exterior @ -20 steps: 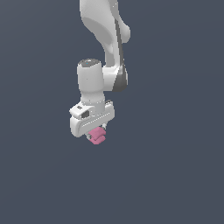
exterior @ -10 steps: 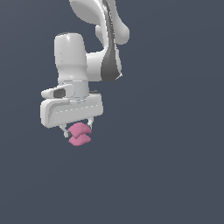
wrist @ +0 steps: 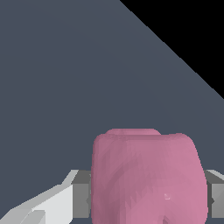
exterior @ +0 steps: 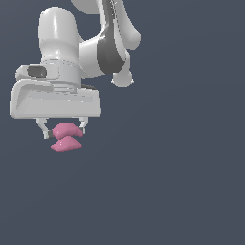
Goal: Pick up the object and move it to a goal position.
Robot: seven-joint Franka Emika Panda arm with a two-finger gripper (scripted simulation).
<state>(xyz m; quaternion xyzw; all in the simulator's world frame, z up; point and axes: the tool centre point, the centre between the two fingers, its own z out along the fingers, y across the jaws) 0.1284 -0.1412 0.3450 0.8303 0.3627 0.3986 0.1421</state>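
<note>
The object point(exterior: 66, 138) is a small pink lumpy block, held in the air under the white hand of the arm. My gripper point(exterior: 64, 130) is shut on it, one short finger on each side, and the block's lower half hangs below the fingertips. In the wrist view the object point(wrist: 148, 175) fills the near field between the two grey pads point(wrist: 81, 194). It is narrower than the white gripper body above it.
The white and grey arm point(exterior: 103, 45) rises from the hand out of the exterior view at the top. Behind everything lies a plain dark grey-blue surface point(exterior: 182, 182). A black area point(wrist: 192, 30) cuts one corner of the wrist view.
The hand with the pink object has swung toward the exterior view's left and grown much larger in the picture, coming nearer the camera. The grip on the block has stayed the same.
</note>
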